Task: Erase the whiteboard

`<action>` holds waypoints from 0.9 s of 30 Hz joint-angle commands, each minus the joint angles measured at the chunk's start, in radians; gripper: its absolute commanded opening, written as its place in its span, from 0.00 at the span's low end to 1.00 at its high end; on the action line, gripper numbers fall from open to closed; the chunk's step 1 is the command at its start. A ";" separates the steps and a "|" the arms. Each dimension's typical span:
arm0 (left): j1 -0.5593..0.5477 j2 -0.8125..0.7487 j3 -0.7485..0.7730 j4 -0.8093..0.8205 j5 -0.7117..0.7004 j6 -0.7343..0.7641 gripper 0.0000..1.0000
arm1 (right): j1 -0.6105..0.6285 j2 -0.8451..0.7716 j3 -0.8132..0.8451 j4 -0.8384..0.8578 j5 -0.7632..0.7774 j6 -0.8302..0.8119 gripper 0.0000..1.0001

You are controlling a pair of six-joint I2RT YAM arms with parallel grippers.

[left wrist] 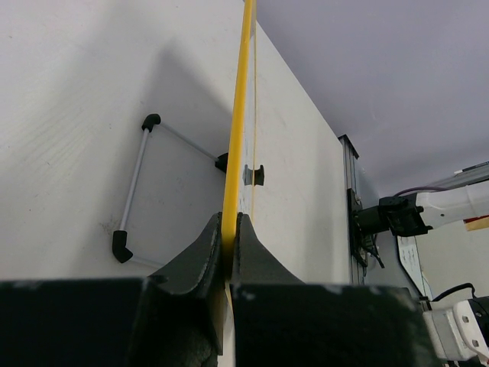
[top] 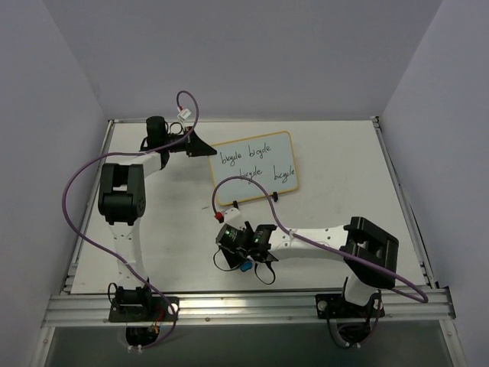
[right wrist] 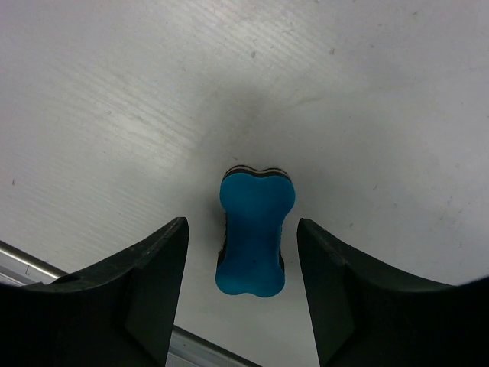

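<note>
Top external view: where is the whiteboard (top: 254, 164) found?
It is stood at the far middle of the desk (top: 344, 176), its left edge clamped between the left fingers (left wrist: 200, 264).
And the right fingers (right wrist: 153, 275)?
They are held apart, one on each side of the blue eraser (right wrist: 254, 229).

White whiteboard (top: 256, 166), yellow rim, black handwriting; blue eraser (right wrist: 254, 232); black grippers; purple cables (top: 76, 183).

White table (top: 344, 176) — whiteboard (top: 256, 168), blue eraser (right wrist: 254, 233)
</note>
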 commanded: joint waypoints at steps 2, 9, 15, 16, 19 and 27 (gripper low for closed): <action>0.024 -0.012 -0.031 0.033 -0.013 0.080 0.02 | 0.020 0.007 0.034 -0.066 0.022 0.020 0.55; 0.025 -0.008 -0.040 0.068 -0.010 0.051 0.02 | 0.020 0.047 0.039 -0.088 0.025 0.017 0.52; 0.025 -0.009 -0.047 0.097 -0.010 0.028 0.02 | 0.020 0.054 0.037 -0.088 0.024 0.017 0.47; 0.025 -0.011 -0.047 0.099 -0.010 0.026 0.02 | 0.020 0.052 0.037 -0.089 0.024 0.017 0.45; 0.024 -0.012 -0.047 0.100 -0.010 0.025 0.02 | 0.020 0.046 0.037 -0.088 0.022 0.017 0.42; 0.025 -0.014 -0.045 0.107 -0.008 0.019 0.02 | 0.020 0.044 0.043 -0.088 0.019 0.011 0.34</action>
